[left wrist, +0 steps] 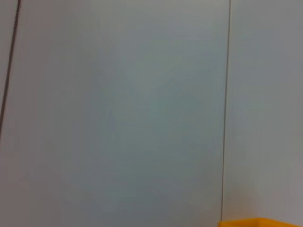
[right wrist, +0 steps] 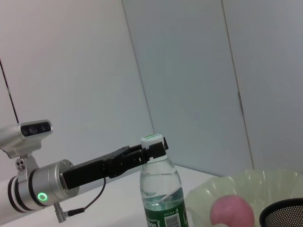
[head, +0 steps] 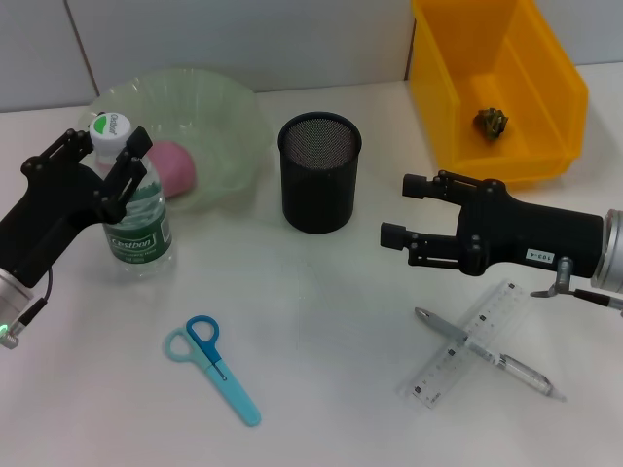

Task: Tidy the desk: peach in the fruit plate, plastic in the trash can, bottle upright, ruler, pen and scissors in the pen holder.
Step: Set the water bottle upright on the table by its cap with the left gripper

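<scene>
My left gripper (head: pixel 110 152) clasps the neck of the upright bottle (head: pixel 136 219), beside the fruit plate (head: pixel 234 117) holding the peach (head: pixel 175 165). My right gripper (head: pixel 401 209), fingers apart, hovers above the crossed ruler (head: pixel 472 341) and pen (head: pixel 487 352).

White desk (head: pixel 321 292) with bottle (head: pixel 136 229), plate (head: pixel 234 126), mesh holder (head: pixel 319 173), yellow bin (head: pixel 555 97), scissors (head: pixel 216 370), ruler (head: pixel 482 326), pen (head: pixel 521 370).

One bottle (head: pixel 136 209), one peach (head: pixel 173 167), one plate (head: pixel 219 117), one mesh pen holder (head: pixel 319 173), one yellow bin (head: pixel 496 83), one scissors (head: pixel 212 368), one ruler (head: pixel 467 342), one pen (head: pixel 492 356), two claws.
</scene>
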`<control>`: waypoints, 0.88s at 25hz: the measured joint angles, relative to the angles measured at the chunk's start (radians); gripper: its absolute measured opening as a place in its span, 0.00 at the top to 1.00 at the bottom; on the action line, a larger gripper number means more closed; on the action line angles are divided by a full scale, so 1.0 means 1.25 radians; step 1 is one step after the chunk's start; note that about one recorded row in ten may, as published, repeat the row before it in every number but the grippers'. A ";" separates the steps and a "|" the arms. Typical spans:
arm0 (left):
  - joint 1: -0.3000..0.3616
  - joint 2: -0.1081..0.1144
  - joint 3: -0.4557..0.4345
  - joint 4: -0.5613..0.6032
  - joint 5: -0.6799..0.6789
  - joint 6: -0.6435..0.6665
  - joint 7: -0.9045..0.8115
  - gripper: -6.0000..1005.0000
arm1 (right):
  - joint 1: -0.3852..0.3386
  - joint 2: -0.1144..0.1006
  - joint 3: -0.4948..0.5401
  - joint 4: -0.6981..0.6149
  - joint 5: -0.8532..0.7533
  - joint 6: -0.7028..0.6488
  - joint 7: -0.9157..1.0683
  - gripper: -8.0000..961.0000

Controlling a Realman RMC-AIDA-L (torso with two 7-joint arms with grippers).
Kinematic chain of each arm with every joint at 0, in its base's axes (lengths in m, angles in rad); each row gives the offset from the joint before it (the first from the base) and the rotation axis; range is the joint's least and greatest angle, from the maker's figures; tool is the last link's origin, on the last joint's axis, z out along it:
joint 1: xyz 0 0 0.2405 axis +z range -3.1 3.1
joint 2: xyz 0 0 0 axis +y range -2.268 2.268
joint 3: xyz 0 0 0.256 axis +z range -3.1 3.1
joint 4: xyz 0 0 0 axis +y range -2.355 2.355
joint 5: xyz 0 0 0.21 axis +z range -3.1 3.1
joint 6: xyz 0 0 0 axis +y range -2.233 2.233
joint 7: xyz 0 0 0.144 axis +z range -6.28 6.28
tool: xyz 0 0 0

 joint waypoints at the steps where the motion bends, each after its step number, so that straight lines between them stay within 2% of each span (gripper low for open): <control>1: 0.000 0.000 0.000 0.000 0.000 -0.001 0.000 0.56 | 0.000 0.000 0.000 0.000 -0.001 0.000 0.000 0.14; 22: -0.014 0.000 0.001 -0.012 0.002 -0.031 -0.008 0.55 | 0.000 -0.001 0.000 -0.003 -0.003 0.005 0.003 0.15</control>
